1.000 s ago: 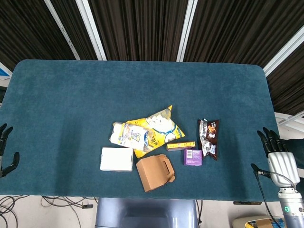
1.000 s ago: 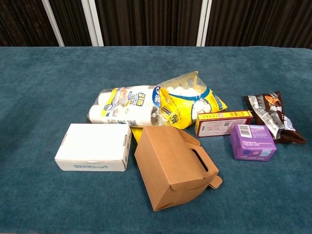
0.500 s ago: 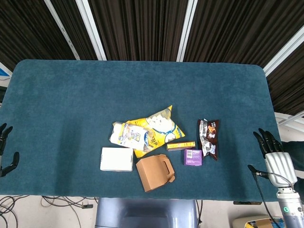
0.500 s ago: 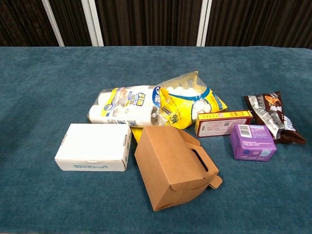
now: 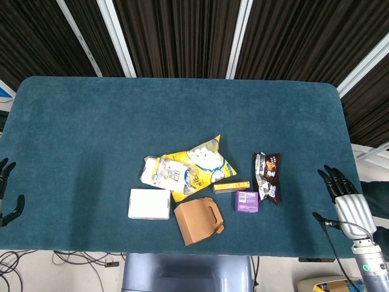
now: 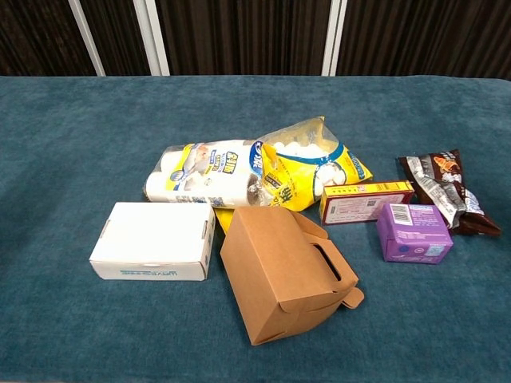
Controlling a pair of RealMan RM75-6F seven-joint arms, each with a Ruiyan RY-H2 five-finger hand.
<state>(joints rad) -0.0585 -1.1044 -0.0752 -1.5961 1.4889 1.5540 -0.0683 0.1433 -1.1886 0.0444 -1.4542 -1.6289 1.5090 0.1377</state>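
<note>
Brown snack packet (image 5: 267, 176) nearest right robot hand (image 5: 343, 198), purple box (image 5: 247, 201) beside

You have even, diffuse overhead light in both views, bright enough to read package print. Shadows on the counter (image 5: 91, 121) are soft and long, lying in broad bands toward both hands. Mild glare marks the yellow bag (image 6: 307, 163). Focus is sharp throughout; the head view shows slight edge curvature.

right hand (image 5: 344, 196): I see black fingers, silver-grey palm casing.
right wrist: grey cylinder, thin black cable looping alongside.
left hand (image 5: 7, 191): only black fingers visible.
</note>
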